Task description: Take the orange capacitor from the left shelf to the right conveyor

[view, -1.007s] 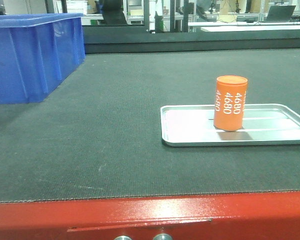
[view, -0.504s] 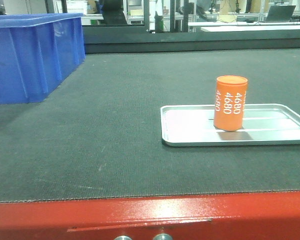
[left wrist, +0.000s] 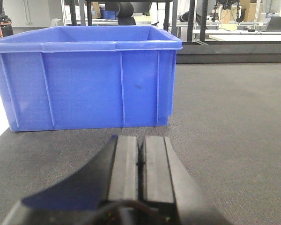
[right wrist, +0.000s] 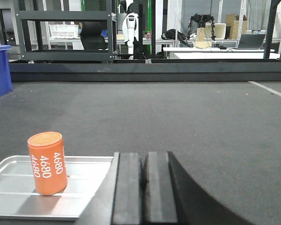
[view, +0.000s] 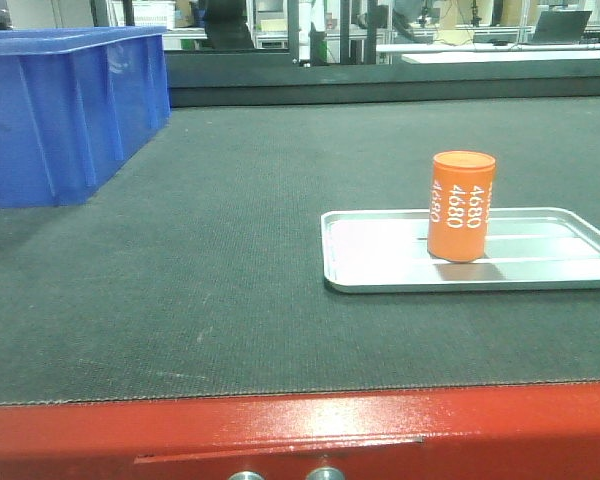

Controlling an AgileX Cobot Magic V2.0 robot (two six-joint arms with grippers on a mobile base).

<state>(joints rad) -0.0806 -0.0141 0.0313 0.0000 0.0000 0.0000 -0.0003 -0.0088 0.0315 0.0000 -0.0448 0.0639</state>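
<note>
**Front-facing view: capacitor upright on tray, both jaws pressed together**

We record one orange capacitor point(view: 461, 205), standing upright on a shallow silver tray point(view: 380, 262) that lies on the right conveyor point(view: 230, 230), toward its right side. White "4680" print runs down its side. One red front edge point(view: 300, 435) borders the belt nearest the camera. One blue bin point(view: 65, 110) sits on the belt at far left, well apart from the tray.

Left wrist view: we see the left gripper point(left wrist: 141, 157) low over the belt, jaws pressed together, empty, facing the blue bin.

Right wrist view: the right gripper point(right wrist: 144, 187) has its jaws pressed together, empty, with the capacitor to its left on the tray, not touching.
</note>
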